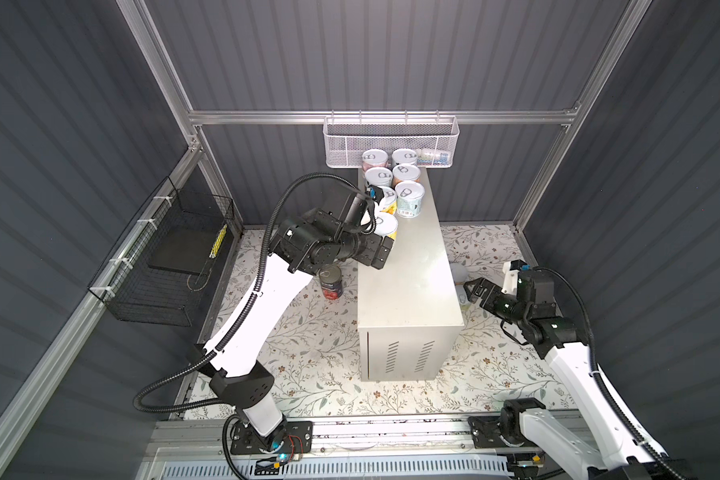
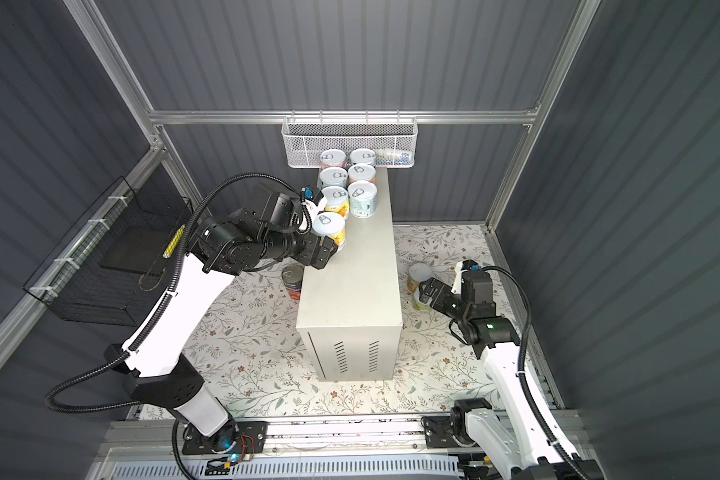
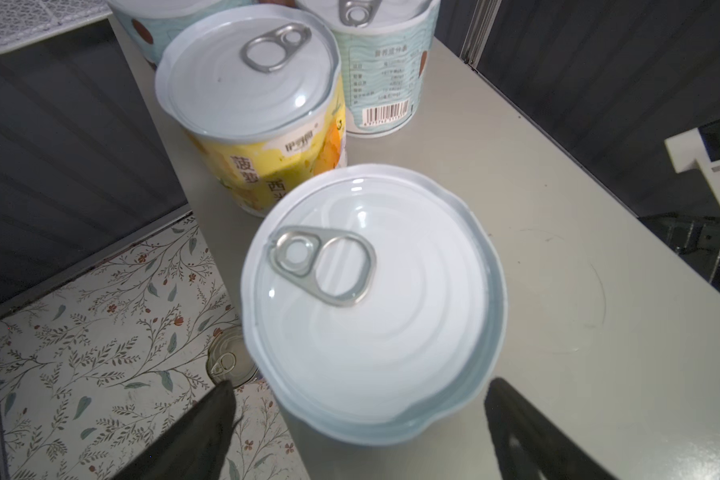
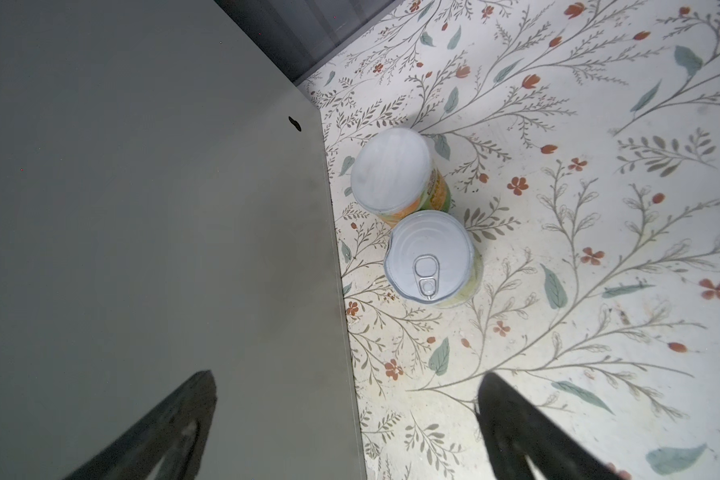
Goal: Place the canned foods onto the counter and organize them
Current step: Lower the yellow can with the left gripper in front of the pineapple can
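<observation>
- The left gripper (image 3: 359,383) is standing released; only the left wrist view is showing gaps between its fingers (image 3: 208,419) and the yellow-labelled can (image 3: 371,299).
- That can is sitting upright on the counter (image 1: 408,282), near its left edge, beside six other cans (image 1: 408,199).
- The right gripper (image 4: 346,375) is hanging spread wide, empty; its wrist view is showing two more cans (image 4: 431,253) on the floor (image 4: 599,232), which the counter is largely hiding in a top view.

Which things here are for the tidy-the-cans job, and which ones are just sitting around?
For the job:
- counter
- seven cans standing on it
- tomato can on the floor
- two small cans on the floor, on the counter's other side

Just lying about:
- white mesh basket
- black wire basket
</observation>
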`<action>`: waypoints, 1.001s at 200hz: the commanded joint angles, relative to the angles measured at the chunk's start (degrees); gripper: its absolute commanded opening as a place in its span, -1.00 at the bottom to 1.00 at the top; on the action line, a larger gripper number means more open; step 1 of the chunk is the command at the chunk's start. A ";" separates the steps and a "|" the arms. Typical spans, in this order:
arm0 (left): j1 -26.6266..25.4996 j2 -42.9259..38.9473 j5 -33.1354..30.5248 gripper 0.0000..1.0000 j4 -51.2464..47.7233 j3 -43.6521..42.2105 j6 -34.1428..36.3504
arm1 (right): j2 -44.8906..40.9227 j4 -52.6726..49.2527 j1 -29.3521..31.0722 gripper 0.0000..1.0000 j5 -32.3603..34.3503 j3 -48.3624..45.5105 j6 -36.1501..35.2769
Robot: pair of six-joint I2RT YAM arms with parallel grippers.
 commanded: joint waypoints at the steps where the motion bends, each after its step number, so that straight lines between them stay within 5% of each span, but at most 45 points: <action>1: -0.48 -1.28 0.76 0.77 2.44 -1.72 -0.38 | -0.70 0.79 0.30 0.98 -0.78 0.18 0.46; 70: -0.46 0.44 -1.13 0.58 4.13 -1.74 -0.78 | -0.64 0.38 0.51 0.98 -0.73 0.87 0.49; 200: -0.27 1.49 -4.82 0.61 7.29 -4.78 0.73 | 0.19 0.96 0.65 0.98 -0.69 0.80 0.51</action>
